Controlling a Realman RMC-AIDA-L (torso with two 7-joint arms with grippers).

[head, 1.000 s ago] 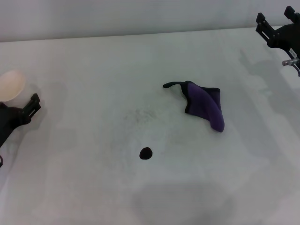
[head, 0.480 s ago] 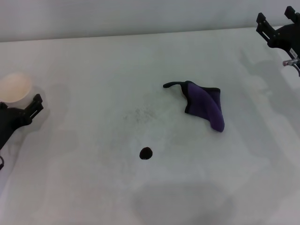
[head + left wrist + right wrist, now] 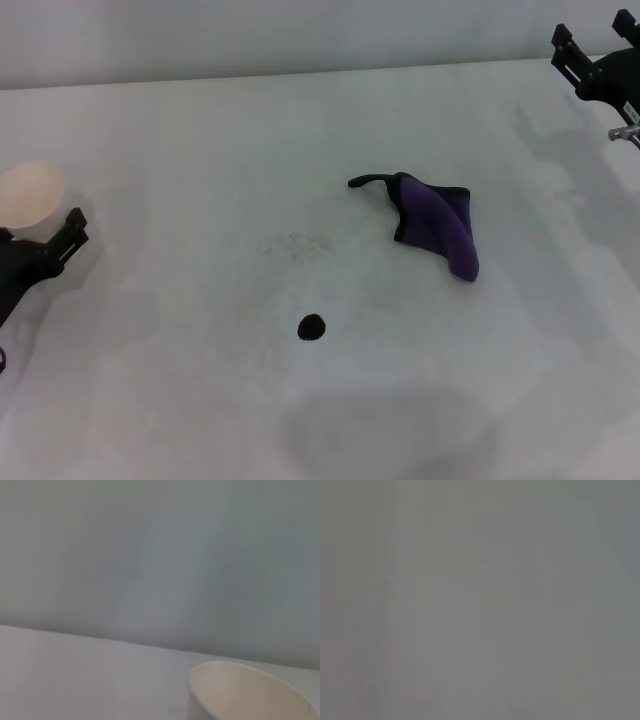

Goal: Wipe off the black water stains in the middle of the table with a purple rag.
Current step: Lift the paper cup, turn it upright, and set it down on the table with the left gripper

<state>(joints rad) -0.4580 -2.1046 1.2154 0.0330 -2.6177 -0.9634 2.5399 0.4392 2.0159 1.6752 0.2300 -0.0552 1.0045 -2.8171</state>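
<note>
The purple rag (image 3: 437, 225) lies crumpled on the white table (image 3: 180, 400), right of centre, with its thin black tail pointing left. The small round black water stain (image 3: 312, 326) sits nearer the front, left of and below the rag, uncovered. My left gripper (image 3: 45, 250) is at the table's left edge, far from both. My right gripper (image 3: 600, 65) is at the far right back corner, well away from the rag. Only my left gripper holds anything that I can see. The right wrist view shows only flat grey.
A cream paper cup (image 3: 28, 193) is held between my left gripper's fingers at the left edge; its rim also shows in the left wrist view (image 3: 250, 692). A faint grey speckled smudge (image 3: 300, 243) lies between the rag and the stain.
My left gripper has slid slightly back toward the left edge, taking the cup with it. My right gripper has barely moved. Rag and stain have not moved.
</note>
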